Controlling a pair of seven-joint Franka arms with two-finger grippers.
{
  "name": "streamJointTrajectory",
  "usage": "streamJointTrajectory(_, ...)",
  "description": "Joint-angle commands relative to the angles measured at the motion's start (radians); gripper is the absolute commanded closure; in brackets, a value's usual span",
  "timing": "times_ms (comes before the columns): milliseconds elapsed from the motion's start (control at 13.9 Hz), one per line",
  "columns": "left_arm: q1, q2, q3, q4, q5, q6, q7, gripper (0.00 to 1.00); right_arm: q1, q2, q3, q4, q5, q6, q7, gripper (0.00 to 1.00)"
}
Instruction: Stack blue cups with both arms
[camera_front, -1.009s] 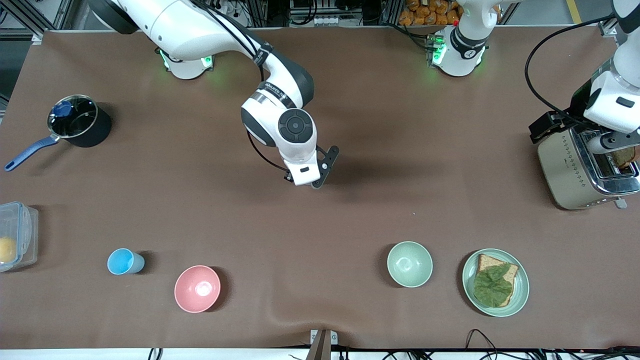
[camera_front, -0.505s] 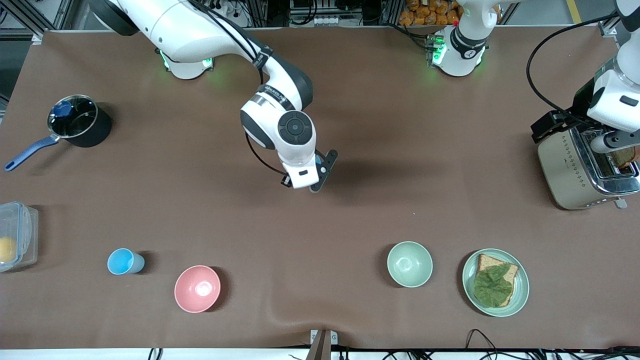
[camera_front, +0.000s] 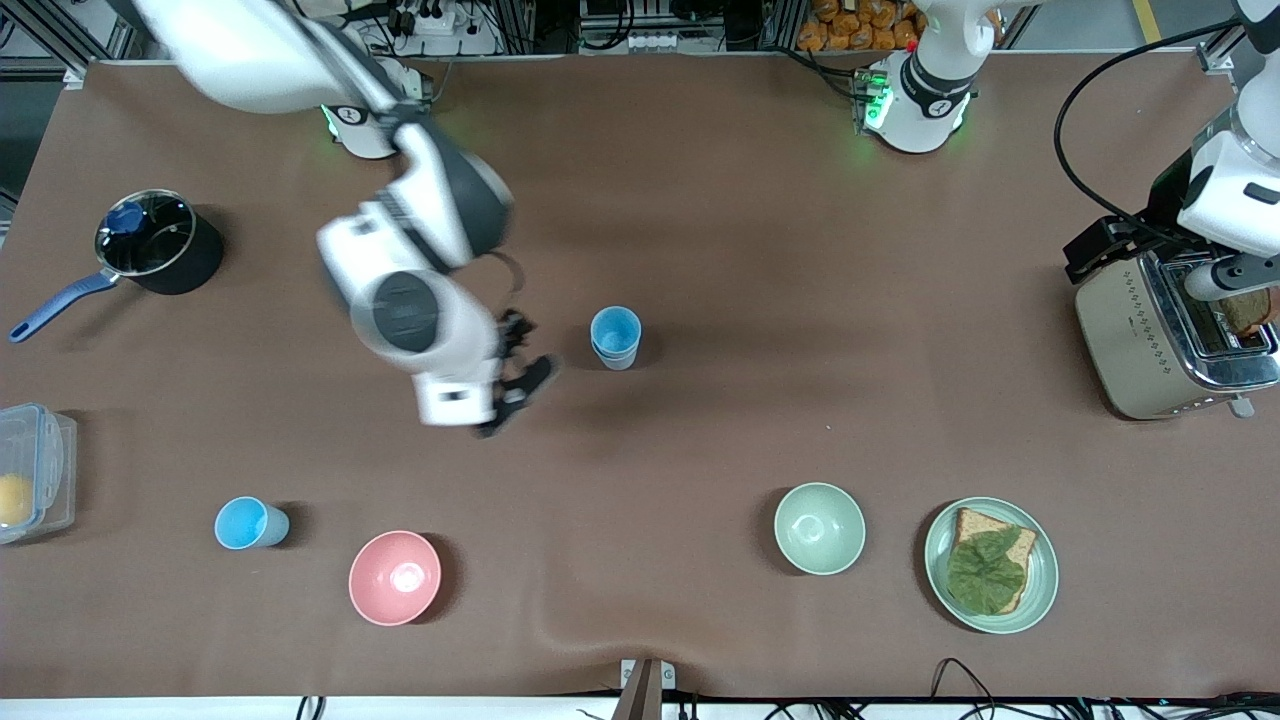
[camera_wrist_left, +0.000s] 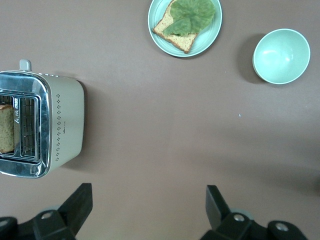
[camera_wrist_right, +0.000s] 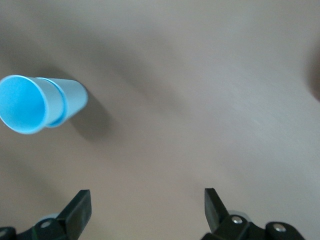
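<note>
- Nearest the front camera, a single blue cup (camera_front: 250, 524) stands upright on the bench (camera_front: 700, 440), well apart from the stacked cups (camera_front: 615, 337) and toward the right arm's end, just beside the pink bowl (camera_front: 394, 577)
- The green bowl (camera_front: 819, 528) and the plate (camera_front: 1040, 580) with bread and a leaf sit nearer the camera than the stacked cups, toward the left arm's end
- The stacked cups, one nested in the other, stand upright mid-bench, touching nothing else
- The right hand (camera_front: 515, 385) hangs over bare bench near the stacked cups, fingers spread and empty; it shows blurred
- The left hand (camera_wrist_left: 147, 207), fingers spread and empty, waits above the toaster (camera_front: 1165, 335), well apart from the stacked cups
- Risk, as I judge it: the single cup is light and tapered, so a fast or off-centre grasp could tip it or knock it into the pink bowl; carrying it in tilted could topple the stacked cups
</note>
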Motion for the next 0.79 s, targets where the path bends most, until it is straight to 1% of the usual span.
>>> streamJointTrajectory(0, 0.01, -0.003, 0.002, 0.007, -0.026, -0.001, 0.033, 0.0, -0.135, -0.087, 0.022, -0.029, 0.034, -0.026, 0.009, 0.0)
streamJointTrajectory(144, 0.007, 0.009, -0.008, 0.027, -0.025, -0.001, 0.033, 0.0, -0.235, -0.139, 0.019, -0.033, 0.073, -0.039, 0.008, 0.0)
streamJointTrajectory(216, 0.008, 0.008, -0.008, 0.027, -0.025, -0.001, 0.036, 0.0, -0.276, -0.16, 0.016, -0.035, 0.077, -0.055, 0.008, 0.0)
streamJointTrajectory(288, 0.01, 0.006, -0.009, 0.028, -0.025, -0.003, 0.045, 0.0, -0.286, -0.195, -0.013, -0.038, 0.075, -0.061, 0.012, 0.0)
streamJointTrajectory(360, 0.013, 0.005, -0.009, 0.028, -0.025, -0.003, 0.062, 0.0, -0.269, -0.225, -0.084, -0.043, 0.077, -0.078, 0.017, 0.0)
streamJointTrajectory(432, 0.014, 0.003, -0.008, 0.028, -0.026, -0.003, 0.077, 0.0, -0.231, -0.252, -0.156, -0.044, 0.095, -0.101, 0.022, 0.0)
streamJointTrajectory(505, 0.014, 0.003, -0.008, 0.028, -0.025, -0.003, 0.087, 0.0, -0.2, -0.281, -0.246, -0.044, 0.135, -0.122, 0.022, 0.0)
streamJointTrajectory(577, 0.014, 0.005, -0.008, 0.028, -0.025, -0.003, 0.088, 0.0, -0.172, -0.295, -0.317, -0.047, 0.167, -0.151, 0.02, 0.0)
streamJointTrajectory(649, 0.014, 0.006, -0.008, 0.027, -0.026, -0.003, 0.088, 0.0, -0.157, -0.309, -0.372, -0.049, 0.175, -0.173, 0.02, 0.0)
streamJointTrajectory(721, 0.014, 0.006, -0.008, 0.027, -0.026, -0.003, 0.096, 0.0, -0.151, -0.326, -0.405, -0.047, 0.175, -0.191, 0.019, 0.0)
